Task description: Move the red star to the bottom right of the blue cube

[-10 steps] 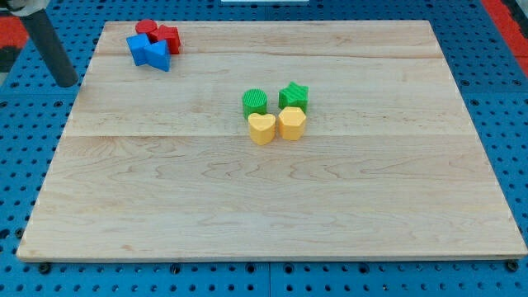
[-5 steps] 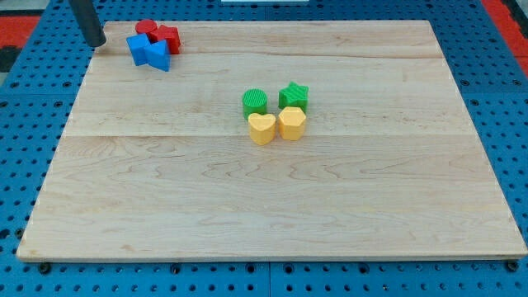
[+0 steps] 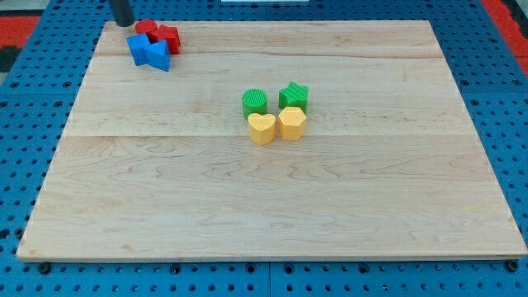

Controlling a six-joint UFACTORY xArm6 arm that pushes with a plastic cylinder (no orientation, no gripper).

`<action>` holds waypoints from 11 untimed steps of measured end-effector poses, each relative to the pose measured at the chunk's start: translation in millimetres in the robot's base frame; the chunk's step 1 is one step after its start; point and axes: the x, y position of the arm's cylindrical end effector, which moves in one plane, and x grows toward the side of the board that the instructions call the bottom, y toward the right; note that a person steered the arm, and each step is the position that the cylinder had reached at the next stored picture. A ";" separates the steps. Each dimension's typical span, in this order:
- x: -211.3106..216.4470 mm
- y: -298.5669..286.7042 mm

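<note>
A tight cluster of blocks sits at the board's top left corner. The red star (image 3: 169, 38) is at the cluster's right, touching a second red block (image 3: 146, 28), rounded in shape, to its left. The blue cube (image 3: 138, 46) lies just below the rounded red block. Another blue block (image 3: 157, 55) touches the cube's right side, below the red star. My tip (image 3: 124, 24) is at the board's top edge, just left of the rounded red block and above the blue cube. It stands very close to the cluster; I cannot tell whether it touches.
Near the board's middle sit a green cylinder (image 3: 255, 102), a green star (image 3: 294, 96), a yellow heart (image 3: 261, 128) and a yellow hexagon (image 3: 291, 123), close together. The wooden board (image 3: 272, 206) lies on a blue pegboard.
My tip has moved up and to the right, from off the board's left edge to the top edge beside the red and blue cluster. No block has moved.
</note>
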 end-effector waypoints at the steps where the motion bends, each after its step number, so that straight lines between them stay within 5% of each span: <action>1: 0.1 16.7; 3: 15.6 107.4; 5: 43.7 79.0; 8: 1.6 64.7; 11: 57.6 43.1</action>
